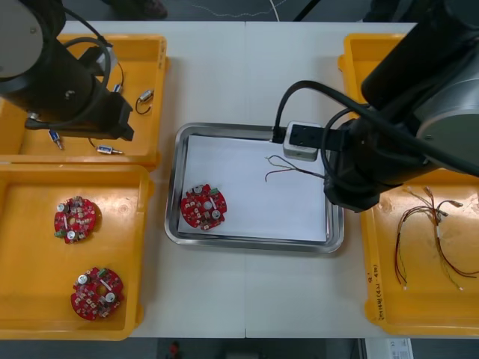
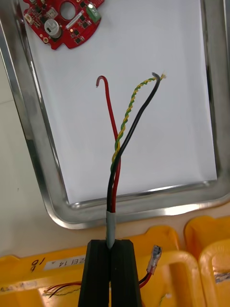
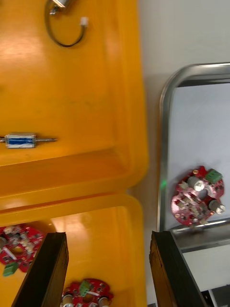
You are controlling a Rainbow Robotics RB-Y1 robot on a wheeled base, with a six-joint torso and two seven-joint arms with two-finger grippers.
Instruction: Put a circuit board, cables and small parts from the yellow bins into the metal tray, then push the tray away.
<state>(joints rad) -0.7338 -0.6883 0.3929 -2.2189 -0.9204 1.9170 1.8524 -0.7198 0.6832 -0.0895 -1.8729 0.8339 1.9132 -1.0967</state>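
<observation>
One circuit board (image 1: 203,206) sits in the tray (image 1: 254,243); right gripper (image 2: 113,245) clamps a cable (image 2: 113,192).

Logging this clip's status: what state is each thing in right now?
Tray: mid-table, not pushed away.
Board: flat in the tray.
Cable: clamped at its taped end, loose ends over the tray.
Right gripper: fingers shut on the cable.
Left gripper: fingers open, above the left bins.
Spare boards: two, in a left bin.
Small parts: in the other left bin.
Spare cables: in a right bin.
</observation>
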